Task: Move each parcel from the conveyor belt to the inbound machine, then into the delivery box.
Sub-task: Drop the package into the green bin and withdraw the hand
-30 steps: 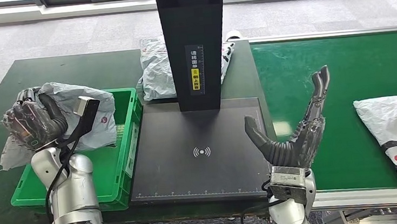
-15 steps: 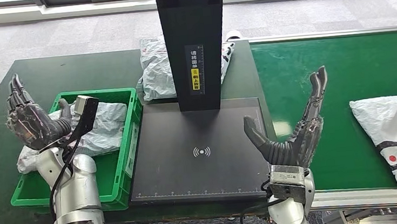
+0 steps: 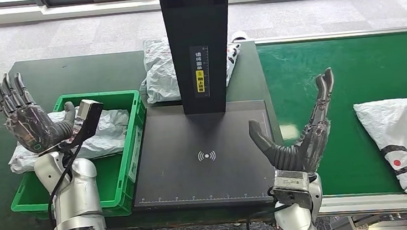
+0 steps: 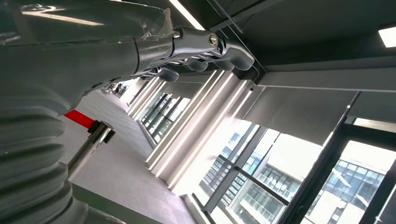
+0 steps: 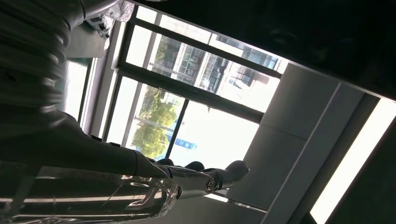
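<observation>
A crumpled white plastic mailer parcel [image 3: 406, 141] lies on the green conveyor belt [image 3: 319, 60], well beyond the spread, empty fingers of the right hand [image 3: 303, 134]. It is judged light, soft and slippery, best pinched at its near edge. The left hand [image 3: 29, 122] is likewise splayed and empty.

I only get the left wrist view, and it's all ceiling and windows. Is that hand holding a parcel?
Observer: No. In the head view the left hand is raised with its fingers spread, holding nothing.
Visitor: So where did the parcel go?
Observer: A crumpled parcel lies in the green box, spilling over the box's left rim.
Visitor: And the other hand?
Observer: The right hand is open, raised near the edge of the belt, apart from the belt parcel.
</observation>
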Motion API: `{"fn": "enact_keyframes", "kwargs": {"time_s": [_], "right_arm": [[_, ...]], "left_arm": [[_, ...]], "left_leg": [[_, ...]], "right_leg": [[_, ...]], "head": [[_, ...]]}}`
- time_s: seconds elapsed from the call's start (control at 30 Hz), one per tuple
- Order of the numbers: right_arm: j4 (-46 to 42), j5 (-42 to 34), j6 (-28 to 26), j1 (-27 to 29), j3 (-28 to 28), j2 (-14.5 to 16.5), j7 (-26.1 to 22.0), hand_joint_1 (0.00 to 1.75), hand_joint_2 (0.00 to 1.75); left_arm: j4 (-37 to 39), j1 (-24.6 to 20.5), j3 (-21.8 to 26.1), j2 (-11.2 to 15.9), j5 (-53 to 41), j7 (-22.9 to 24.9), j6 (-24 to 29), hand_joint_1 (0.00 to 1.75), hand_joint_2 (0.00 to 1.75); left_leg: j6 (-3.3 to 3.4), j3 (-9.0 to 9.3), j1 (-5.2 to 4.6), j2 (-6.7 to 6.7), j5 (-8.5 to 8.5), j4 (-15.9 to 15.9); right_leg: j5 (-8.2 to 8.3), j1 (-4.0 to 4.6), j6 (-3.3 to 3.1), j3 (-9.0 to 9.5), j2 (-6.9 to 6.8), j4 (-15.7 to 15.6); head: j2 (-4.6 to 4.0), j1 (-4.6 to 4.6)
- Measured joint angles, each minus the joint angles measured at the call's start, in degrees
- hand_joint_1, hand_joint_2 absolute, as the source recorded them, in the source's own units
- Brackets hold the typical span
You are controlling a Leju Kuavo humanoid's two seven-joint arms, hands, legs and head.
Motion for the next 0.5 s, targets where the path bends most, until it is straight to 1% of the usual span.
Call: {"fn": "enact_keyframes", "kwargs": {"time_s": [0.03,0.07,0.1,0.13,0.17,0.23,0.27,0.3,0.37,0.43,0.5], "right_arm": [[-0.01,1.39,-0.02,0.13,-0.9,0.0,0.54,0.0,1.75],[-0.01,3.67,-0.04,0.32,-2.39,0.0,1.59,0.0,1.75],[0.02,6.76,-0.06,0.52,-4.41,0.01,3.12,0.0,1.75],[0.12,10.48,-0.08,0.63,-6.94,0.02,4.85,0.0,1.75],[0.36,14.6,-0.09,0.56,-9.94,0.06,6.47,0.0,1.75],[1.43,22.39,-0.13,-0.21,-17.08,0.14,8.65,0.0,1.75],[2.19,25.69,-0.14,-0.75,-20.91,0.17,9.17,0.0,1.75],[3.07,28.78,-0.15,-1.34,-24.63,0.18,9.64,0.0,1.75],[5.24,35.23,-0.15,-2.73,-31.66,0.19,10.65,0.0,1.75],[8.23,41.96,-0.15,-4.63,-39.06,0.18,11.95,0.0,1.75],[11.43,46.36,-0.15,-6.48,-46.2,0.03,13.11,0.0,1.75]], "left_arm": [[0.04,-0.12,0.36,0.0,4.4,-3.91,0.01,0.0,1.75],[0.65,-0.22,0.58,0.0,11.22,-8.93,-0.07,0.0,1.75],[1.57,-0.11,0.42,-0.05,20.23,-14.0,-0.46,0.0,1.75],[2.5,0.38,-0.6,-0.17,30.72,-17.91,-1.54,0.0,1.75],[3.05,1.33,-2.53,-0.32,41.95,-20.23,-3.56,0.0,1.75],[2.6,4.11,-8.21,-0.6,61.18,-21.38,-10.2,0.0,1.75],[2.04,5.52,-11.18,-0.68,67.49,-21.44,-13.96,0.0,1.75],[1.43,6.87,-13.88,-0.73,71.46,-21.54,-17.86,0.0,1.75],[0.3,9.14,-18.29,-0.77,75.78,-21.65,-26.97,0.0,1.75],[-0.46,10.89,-21.5,-0.58,80.02,-21.69,-37.13,0.0,1.75],[-0.85,12.17,-23.64,-0.31,83.68,-21.68,-43.99,0.0,1.75]], "left_leg": [[0.0,0.01,-0.01,0.0,0.0,0.0],[0.0,0.02,-0.02,-0.02,0.0,0.01],[0.0,0.03,-0.03,-0.04,0.0,0.01],[0.01,0.03,-0.04,-0.06,-0.01,0.01],[0.02,0.02,-0.05,-0.08,-0.01,0.02],[0.07,-0.05,-0.07,-0.13,-0.04,0.07],[0.11,-0.09,-0.08,-0.18,-0.05,0.09],[0.14,-0.13,-0.09,-0.22,-0.06,0.12],[0.18,-0.17,-0.12,-0.27,-0.07,0.13],[0.21,-0.17,-0.14,-0.28,-0.1,0.14],[0.24,-0.17,-0.14,-0.28,-0.11,0.14]], "right_leg": [[0.0,-0.01,0.0,0.0,0.0,0.0],[0.0,-0.02,0.0,0.0,-0.04,-0.01],[-0.01,-0.02,0.01,0.01,-0.08,-0.01],[-0.01,-0.04,0.01,0.03,-0.12,-0.01],[-0.01,-0.05,0.02,0.05,-0.16,-0.01],[-0.02,-0.07,0.05,0.07,-0.23,-0.02],[-0.03,-0.08,0.07,0.07,-0.3,-0.02],[-0.04,-0.08,0.09,0.08,-0.36,-0.03],[-0.05,-0.12,0.12,0.08,-0.43,-0.03],[-0.04,-0.14,0.14,0.07,-0.43,-0.03],[-0.04,-0.14,0.14,0.07,-0.44,-0.03]], "head": [[0.0,-0.01],[0.0,-0.01],[0.0,-0.01],[-0.01,-0.01],[0.0,-0.01],[0.0,-0.01],[0.01,0.0],[0.0,0.01],[0.0,0.01],[0.0,0.0],[-0.01,0.0]]}}
